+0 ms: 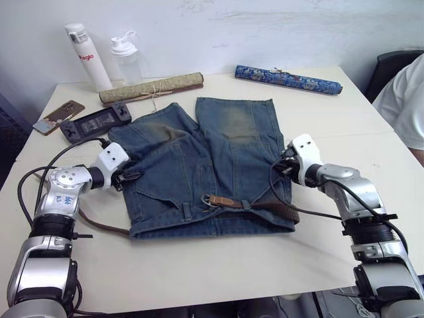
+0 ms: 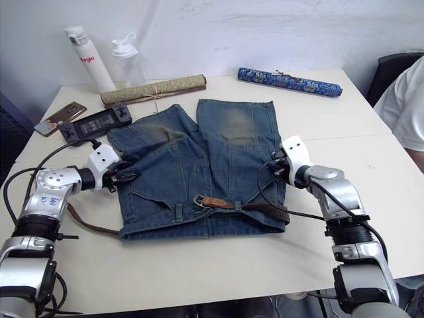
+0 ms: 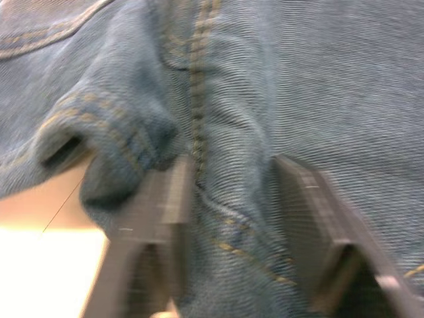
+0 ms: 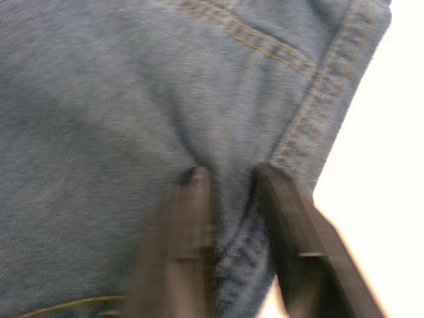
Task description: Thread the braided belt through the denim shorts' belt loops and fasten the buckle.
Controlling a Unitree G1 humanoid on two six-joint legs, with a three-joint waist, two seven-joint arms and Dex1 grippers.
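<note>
The faded denim shorts (image 1: 205,159) lie flat mid-table, waistband toward me and legs pointing away. The braided belt (image 1: 265,207) runs along the right half of the waistband, and its silver buckle (image 1: 209,198) rests near the waistband's middle. A brown tail of the belt (image 1: 99,226) trails off the shorts' left edge under my left arm. Short belt loops (image 1: 187,211) cross the waistband. My left gripper (image 1: 129,176) opens around a denim fold at the shorts' left side, seen close in the left wrist view (image 3: 232,199). My right gripper (image 1: 283,165) opens at the right side seam (image 4: 232,192).
Along the back lie an olive scroll (image 1: 151,88) and a blue patterned scroll (image 1: 287,79). A white bottle (image 1: 86,56) and a clear shaker (image 1: 127,59) stand at the back left, with a phone (image 1: 59,116) and a black handheld (image 1: 96,122) nearer. A person's sleeve (image 1: 405,99) shows at the right edge.
</note>
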